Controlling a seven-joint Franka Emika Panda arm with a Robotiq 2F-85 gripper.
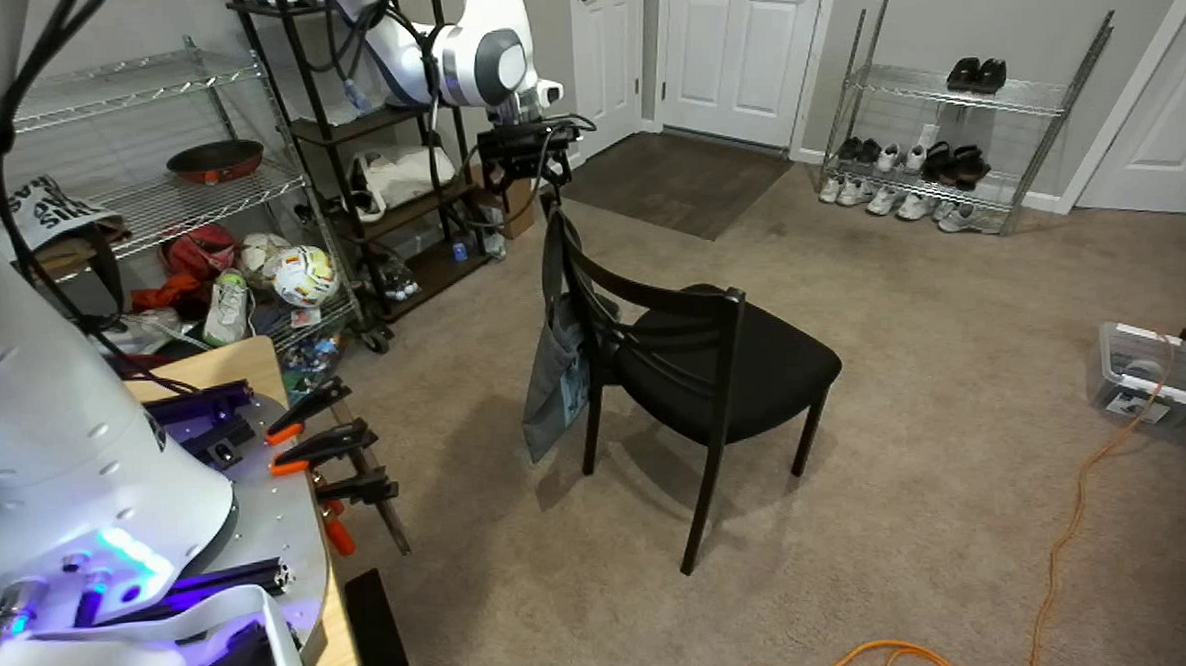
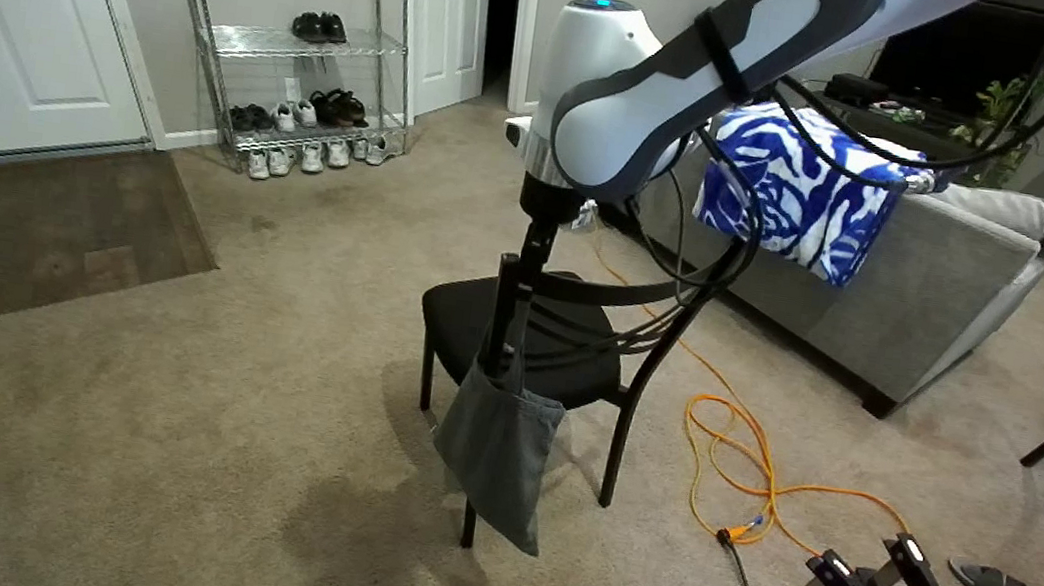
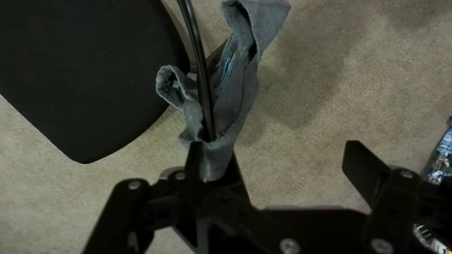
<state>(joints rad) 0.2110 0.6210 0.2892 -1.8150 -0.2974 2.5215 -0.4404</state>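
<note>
- Your gray cloth bag hangs on the back of the black chair, its strap looped over one upper corner of the backrest. In the wrist view, folded cloth shows on both sides of the top rail.
- Your gripper is down at that same corner with its jaws spread wide. The strap lies right beside one finger (whether they touch, you can't tell from here), while the opposite finger stands well away from it.
- Your arm reaches over to the chair, black cables drooping beside its wrist.
- The chair stands upright on beige carpet, near your table, where black-and-orange clamps sit along the edge.
- In an exterior view, you have an orange cord running in loops across the carpet, and a gray sofa with a blue-and-white blanket over it.
- Farther out, shoes fill a metal rack by the wall, and a wire shelf bears a pan and, lower down, a ball.
</note>
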